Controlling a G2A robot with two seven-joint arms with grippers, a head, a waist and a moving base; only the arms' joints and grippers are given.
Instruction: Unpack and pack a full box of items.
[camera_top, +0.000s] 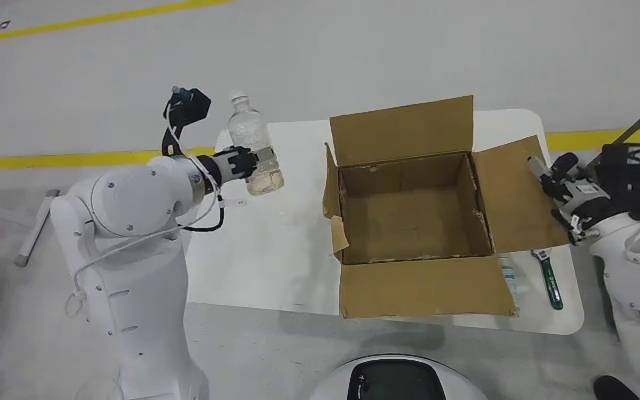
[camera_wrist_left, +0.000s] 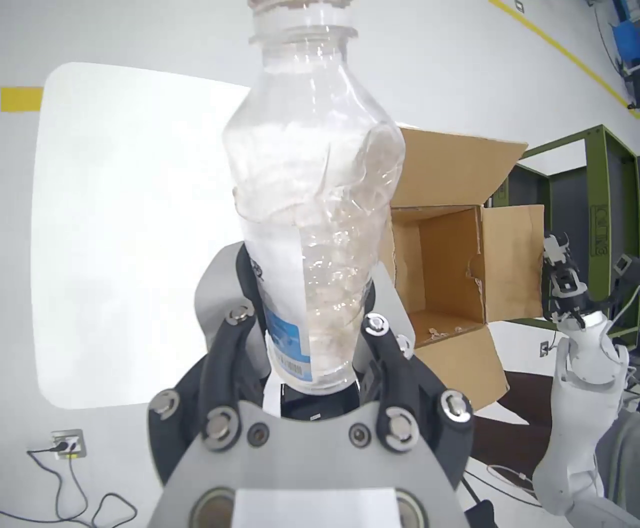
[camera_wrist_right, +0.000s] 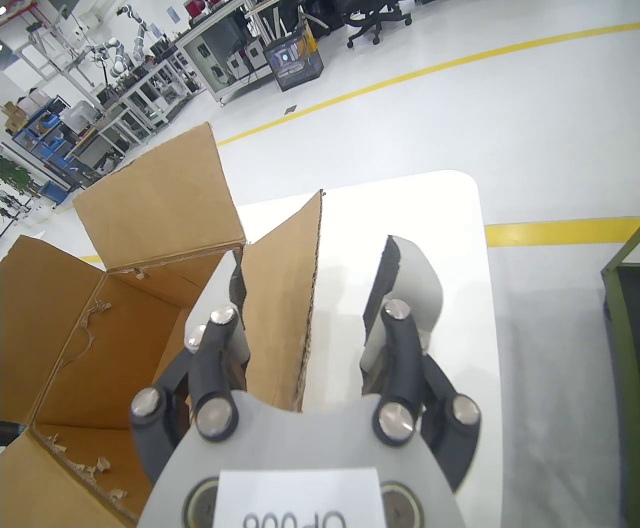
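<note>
I see a bottle (camera_wrist_left: 310, 200) of clear, glossy plastic with a smooth paper label (camera_wrist_left: 282, 325). The box (camera_top: 400, 130) is matt brown cardboard, rough at its torn edges. The tabletop (camera_top: 260, 260) is smooth and white.

TOP VIEW: from above the robot's arms, the camera looks steeply down on the white worktop (camera_top: 270, 250) and the open cardboard box (camera_top: 415, 215), far enough off to take in both arms. LEFT WRIST: set close behind its own jaws, the lens is crowded by a bottle (camera_wrist_left: 310, 210). Beyond it, farther off, stand the box and what looks like the right gripper (camera_wrist_left: 562, 270). RIGHT WRIST: it peers past its jaws, close over a box flap, toward the workshop behind. All three views share box and worktop.
</note>
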